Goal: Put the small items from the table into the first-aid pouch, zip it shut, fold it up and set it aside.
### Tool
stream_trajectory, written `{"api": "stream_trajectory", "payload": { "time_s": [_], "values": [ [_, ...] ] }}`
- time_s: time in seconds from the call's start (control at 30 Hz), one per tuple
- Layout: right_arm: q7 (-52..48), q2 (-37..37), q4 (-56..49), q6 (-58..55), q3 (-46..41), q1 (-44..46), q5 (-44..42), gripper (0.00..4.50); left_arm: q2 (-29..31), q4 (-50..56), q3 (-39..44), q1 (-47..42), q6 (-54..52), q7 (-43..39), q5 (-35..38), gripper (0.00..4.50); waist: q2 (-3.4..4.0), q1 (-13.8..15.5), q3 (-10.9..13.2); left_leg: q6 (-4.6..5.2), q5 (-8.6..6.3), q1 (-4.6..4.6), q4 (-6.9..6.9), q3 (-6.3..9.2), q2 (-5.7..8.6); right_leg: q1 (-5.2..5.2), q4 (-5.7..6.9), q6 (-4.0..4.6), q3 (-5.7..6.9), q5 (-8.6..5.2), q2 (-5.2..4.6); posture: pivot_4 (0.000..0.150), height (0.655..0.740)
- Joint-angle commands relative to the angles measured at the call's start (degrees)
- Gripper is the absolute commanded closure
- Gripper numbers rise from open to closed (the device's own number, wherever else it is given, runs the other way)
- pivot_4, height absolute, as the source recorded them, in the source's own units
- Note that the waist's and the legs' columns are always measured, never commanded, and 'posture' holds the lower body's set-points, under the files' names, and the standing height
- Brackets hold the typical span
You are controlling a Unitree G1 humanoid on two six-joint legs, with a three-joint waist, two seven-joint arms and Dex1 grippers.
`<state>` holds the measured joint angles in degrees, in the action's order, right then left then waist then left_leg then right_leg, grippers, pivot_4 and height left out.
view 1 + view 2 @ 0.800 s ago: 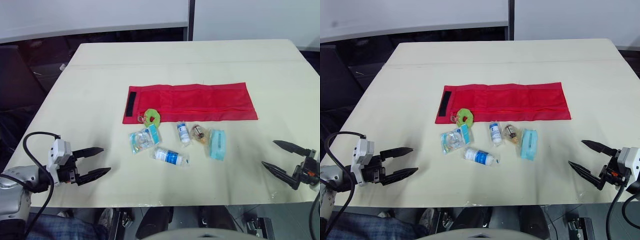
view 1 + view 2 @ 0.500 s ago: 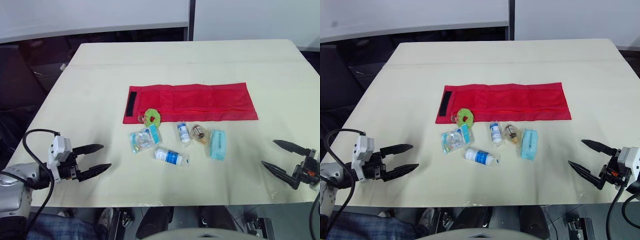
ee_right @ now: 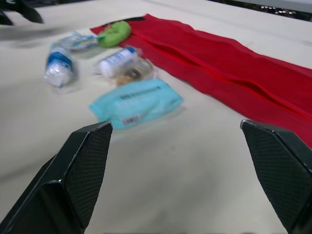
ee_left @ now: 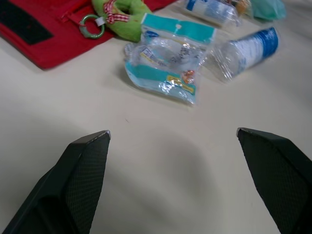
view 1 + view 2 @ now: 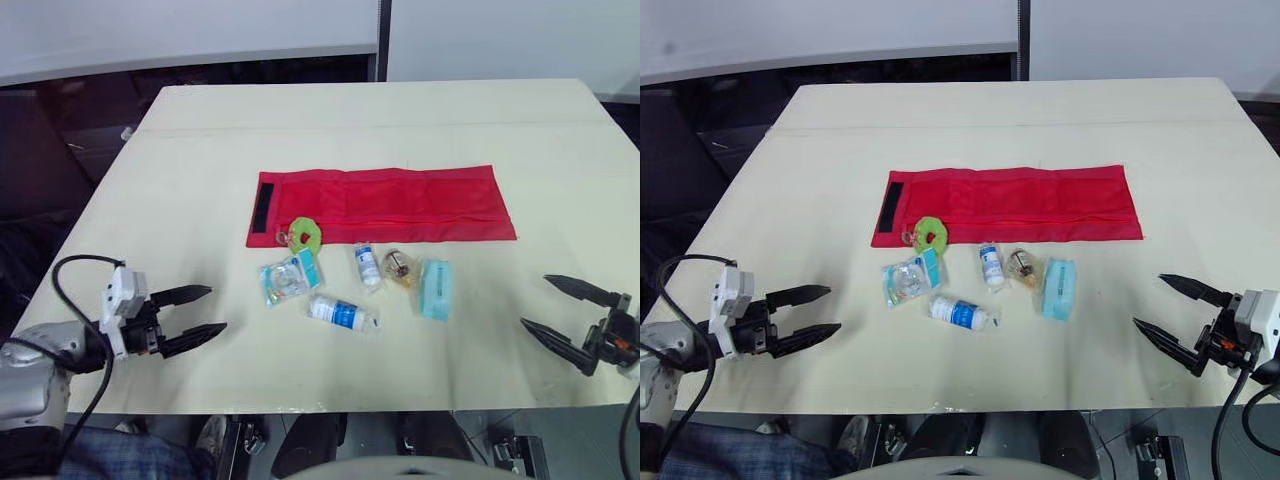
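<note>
The left hand is wide open and holds nothing, low over the desk. The right hand is wide open too. Between the two hands lie a packet, a bottle and a blue pack. The red pouch lies flat just past them, farther from both hands.

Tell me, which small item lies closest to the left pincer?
The clear packet with teal edges; the other items lie farther from the left pincer.
</note>
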<state>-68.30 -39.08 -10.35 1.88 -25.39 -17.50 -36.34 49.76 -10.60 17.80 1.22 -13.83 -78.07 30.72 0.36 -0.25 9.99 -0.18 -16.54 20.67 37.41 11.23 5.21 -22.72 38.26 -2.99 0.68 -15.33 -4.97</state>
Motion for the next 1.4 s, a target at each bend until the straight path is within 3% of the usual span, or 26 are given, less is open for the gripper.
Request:
{"api": "stream_trajectory", "payload": {
  "time_s": [0.03,0.23,0.43,0.67,0.77,0.93,0.97,1.0,1.03,1.27,1.4],
  "values": [
    [0.57,-0.13,-5.38,-2.29,1.01,0.34,-2.26,0.0,0.27,2.01,-2.51,-6.18,-7.69,3.01,1.36,0.08,-0.05,0.17,-0.02,-0.02,0.01,0.0,0.01,0.01,0.0,0.01,0.02,-0.01,0.0,0.01,0.01,0.15,0.7368],
    [4.19,0.33,-11.78,-5.89,3.57,2.82,-3.75,0.0,-0.26,2.11,-8.27,-13.34,-13.52,5.4,-0.95,0.08,-0.1,-0.61,-0.04,-0.16,0.09,-0.02,0.02,-0.14,0.0,-0.04,0.03,0.0,-0.13,0.04,0.02,0.15,0.7368],
    [12.32,1.07,-21.24,-11.24,9.76,7.92,-2.91,0.0,-4.06,-9.54,-18.98,-25.9,-13.24,5.44,-9.27,0.08,-0.22,-0.35,-0.11,-0.19,0.11,0.02,0.05,-0.09,0.0,-0.07,0.11,-0.01,-0.06,0.05,0.06,0.15,0.7368],
    [14.77,1.73,-21.87,-10.81,10.25,8.86,-1.61,0.0,-3.82,-8.23,-22.6,-25.58,-15.89,-1.83,-9.11,0.08,-0.4,-0.44,-0.2,-0.18,0.11,0.02,0.07,-0.06,0.06,-0.08,0.11,-0.01,-0.08,0.05,0.02,0.15,0.7368],
    [15.08,1.74,-21.91,-10.52,10.21,8.61,-1.27,0.0,-2.6,-8.23,-23.01,-24.73,-16.12,-4.1,-9.57,0.91,-0.39,-0.56,-0.2,-0.18,0.11,0.01,0.06,-0.07,0.05,-0.08,0.11,-0.01,-0.09,0.04,0.03,0.15,0.7368],
    [15.57,2.27,-21.86,-10.28,10.89,8.84,-0.6,0.0,-2.36,-9.32,-21.77,-24.32,-16.22,-4.77,-9.38,3.24,-0.39,-0.56,-0.2,-0.18,0.11,0.0,0.06,-0.07,0.04,-0.08,0.12,-0.01,-0.09,0.04,0.05,0.15,0.7368],
    [15.6,2.41,-21.78,-10.29,11.06,9.0,-0.43,0.0,-2.51,-9.48,-21.3,-24.27,-16.53,-4.55,-9.05,3.5,-0.39,-0.57,-0.2,-0.18,0.11,0.0,0.06,-0.07,0.04,-0.08,0.12,-0.01,-0.09,0.05,0.05,0.15,0.7368],
    [15.6,2.58,-21.6,-10.29,11.23,9.22,-0.27,0.0,-2.68,-9.5,-20.67,-23.91,-16.72,-4.09,-8.67,4.15,-0.39,-0.58,-0.2,-0.18,0.11,0.0,0.06,-0.07,0.04,-0.08,0.13,-0.01,-0.09,0.04,0.05,0.15,0.7368],
    [15.53,2.68,-21.45,-10.25,11.37,9.43,-0.17,0.0,-2.89,-9.23,-20.02,-23.32,-16.74,-3.44,-8.39,4.4,-0.39,-0.71,-0.2,-0.18,0.11,0.0,0.06,-0.08,0.04,-0.08,0.13,-0.01,-0.09,0.04,0.05,0.15,0.7368],
    [16.03,3.39,-21.72,-11.28,11.83,10.4,-0.83,0.0,-3.6,-3.49,-15.69,-19.44,-20.45,-0.49,-4.08,4.47,-0.39,-0.62,-0.2,-0.18,0.11,0.01,0.06,-0.1,-0.01,-0.12,0.16,-0.01,-0.12,0.05,0.04,0.15,0.7368],
    [26.28,5.2,-26.05,-21.25,14.79,13.33,-4.85,0.0,-9.99,10.32,-7.38,-21.53,-30.52,12.95,5.8,4.47,-0.48,-0.32,-0.16,-0.18,0.11,0.05,0.08,-0.09,-0.01,-0.15,0.17,-0.01,-0.14,0.05,0.02,0.15,0.7368]
  ]
}}
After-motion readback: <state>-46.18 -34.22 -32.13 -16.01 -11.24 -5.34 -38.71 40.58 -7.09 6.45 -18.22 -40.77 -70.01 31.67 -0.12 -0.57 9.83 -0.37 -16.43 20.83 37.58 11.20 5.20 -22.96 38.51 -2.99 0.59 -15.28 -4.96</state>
